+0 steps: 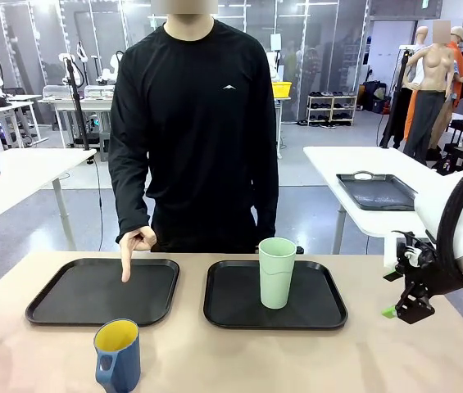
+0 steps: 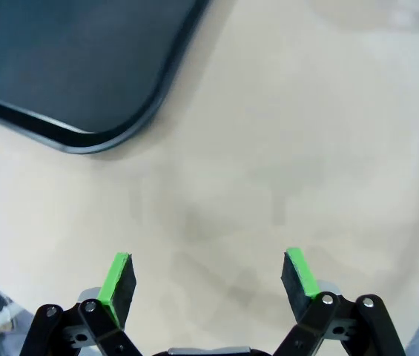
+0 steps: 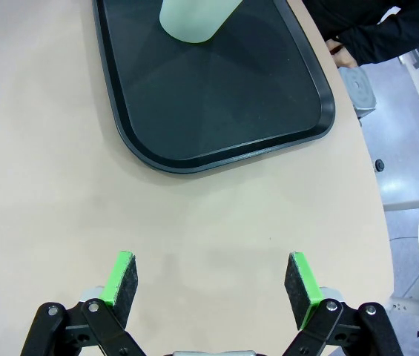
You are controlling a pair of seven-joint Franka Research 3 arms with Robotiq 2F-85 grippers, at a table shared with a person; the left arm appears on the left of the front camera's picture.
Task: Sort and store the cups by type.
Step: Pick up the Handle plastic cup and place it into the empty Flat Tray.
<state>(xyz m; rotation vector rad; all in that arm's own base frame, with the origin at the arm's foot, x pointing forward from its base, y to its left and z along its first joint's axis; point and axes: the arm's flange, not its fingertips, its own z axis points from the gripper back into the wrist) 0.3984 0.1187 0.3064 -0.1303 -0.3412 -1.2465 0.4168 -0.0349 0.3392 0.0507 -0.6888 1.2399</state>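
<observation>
- Far left: your left gripper [image 2: 209, 278] hangs over bare table [image 2: 283, 148] with its fingers spread wide and nothing between the pads. A corner of the left tray [image 2: 68, 59] sits just ahead of it in the wrist view.
- The left tray has nothing on it, and the person's hand [image 1: 137, 243] is pointing one finger straight down at it. I'd read that as "the mug goes here".
- The dark blue mug [image 1: 118, 360], yellow inside, stands upright on the table near your edge, in front of the left tray and not on it yet. That looks like the step in hand, and the left arm looks closest.
- Its handle seems to sit on the mug's left side, so I'd turn the wrist so the pads close across the body or wall rather than on the handle. Line up before you close.
- Keep it upright, lift it over the tray rim, and set it down mid-tray, well away from that finger.
- The mint-green tumbler [image 1: 277, 272] is already standing upright on the right tray [image 1: 329, 315], so leave it be.
- Far right: your right gripper [image 3: 213, 278] is also fully released with nothing in it, over the table just short of the right tray. I'd park it there.
</observation>
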